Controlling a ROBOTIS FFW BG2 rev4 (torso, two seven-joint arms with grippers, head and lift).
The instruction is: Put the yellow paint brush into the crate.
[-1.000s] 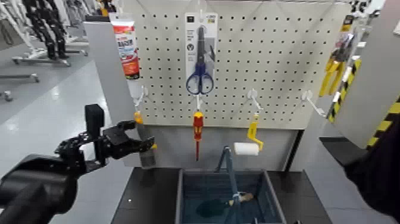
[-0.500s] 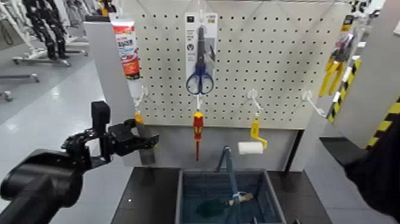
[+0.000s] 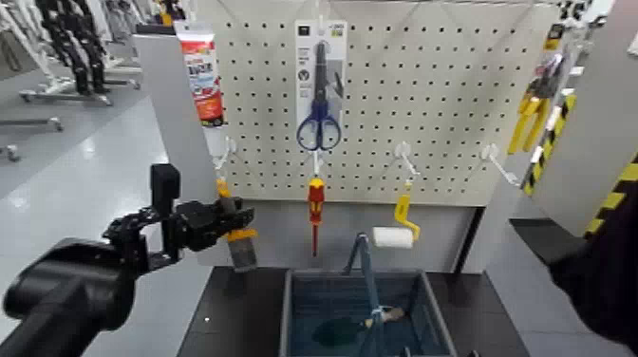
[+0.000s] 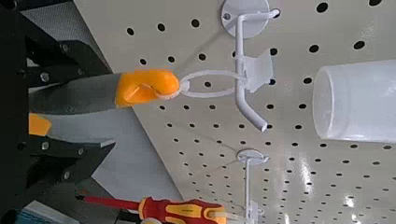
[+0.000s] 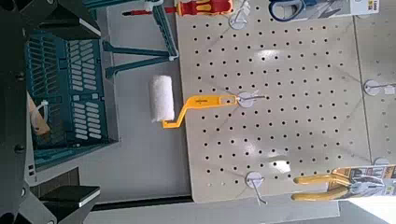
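Flat paint brush, yellow-orange handle, grey bristle block (image 3: 244,253): looped on a white metal hook (image 4: 240,79), outside the dark blue-grey plastic crate (image 3: 323,274).
Black left gripper (image 3: 249,217): at the brush, parted jaws astride its handle; whether they touch it, cannot tell.
Black right gripper (image 5: 82,110): jaws wide apart, empty, facing the perforated board (image 5: 308,112).

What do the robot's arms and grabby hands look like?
The left arm is black, with a smooth, rounded, shiny part, then a chunky, blocky joint. Its gripper is black too, made of angular pieces with little round screws. The right arm shows just a dark part at the picture's edge, and its gripper has black, blocky jaws.
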